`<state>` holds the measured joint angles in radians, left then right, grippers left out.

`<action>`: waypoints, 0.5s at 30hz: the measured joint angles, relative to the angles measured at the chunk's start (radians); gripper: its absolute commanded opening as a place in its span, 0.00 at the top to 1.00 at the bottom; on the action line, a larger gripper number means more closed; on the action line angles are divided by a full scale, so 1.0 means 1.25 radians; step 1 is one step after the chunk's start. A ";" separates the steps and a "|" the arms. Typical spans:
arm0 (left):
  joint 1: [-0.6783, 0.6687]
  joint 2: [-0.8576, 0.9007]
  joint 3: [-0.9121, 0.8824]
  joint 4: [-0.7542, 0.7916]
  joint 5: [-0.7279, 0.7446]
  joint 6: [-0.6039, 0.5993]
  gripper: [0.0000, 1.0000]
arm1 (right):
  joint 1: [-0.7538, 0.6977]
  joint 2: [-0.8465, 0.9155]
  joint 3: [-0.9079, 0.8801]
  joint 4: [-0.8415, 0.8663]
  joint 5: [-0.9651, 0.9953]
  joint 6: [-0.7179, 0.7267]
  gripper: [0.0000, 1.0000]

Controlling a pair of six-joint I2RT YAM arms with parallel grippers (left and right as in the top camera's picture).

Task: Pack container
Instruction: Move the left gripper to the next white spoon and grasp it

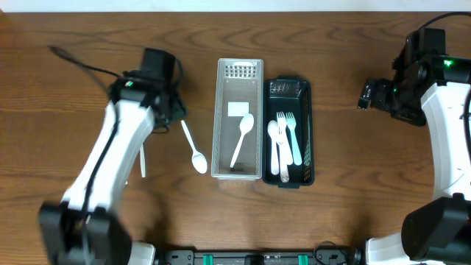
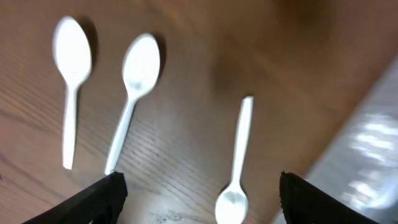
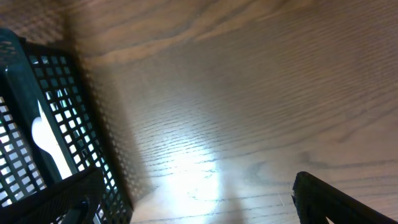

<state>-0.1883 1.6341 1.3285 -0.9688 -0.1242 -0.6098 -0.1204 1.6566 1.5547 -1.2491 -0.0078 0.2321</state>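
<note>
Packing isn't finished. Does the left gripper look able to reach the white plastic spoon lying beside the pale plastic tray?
Probably yes: the left gripper is open above the white plastic spoon; nothing covers it.

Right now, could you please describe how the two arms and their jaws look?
The left arm and right arm have smooth white shells with black joints and wrists. A black cable trails behind the left one; a green light glows on the right. The jaws are plain black.

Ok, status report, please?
Left end effector open over three loose spoons. Right end effector open beside dark tray. One spoon in white tray. Nothing blocking.
</note>
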 measured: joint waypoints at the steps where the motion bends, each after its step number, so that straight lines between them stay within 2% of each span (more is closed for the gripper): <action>1: 0.000 0.034 -0.001 0.003 0.011 -0.003 0.18 | 0.000 0.000 0.000 0.000 0.000 0.000 0.01; 8: -0.008 0.183 -0.002 0.026 0.078 -0.008 0.17 | 0.000 0.000 0.000 0.000 0.000 -0.002 0.01; 15: -0.030 0.253 -0.007 0.043 0.119 0.023 0.17 | 0.000 0.000 0.000 0.001 0.000 -0.002 0.01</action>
<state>-0.2256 1.9507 1.3193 -0.9150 0.0250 -0.5804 -0.1204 1.6566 1.5547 -1.2484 -0.0078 0.2298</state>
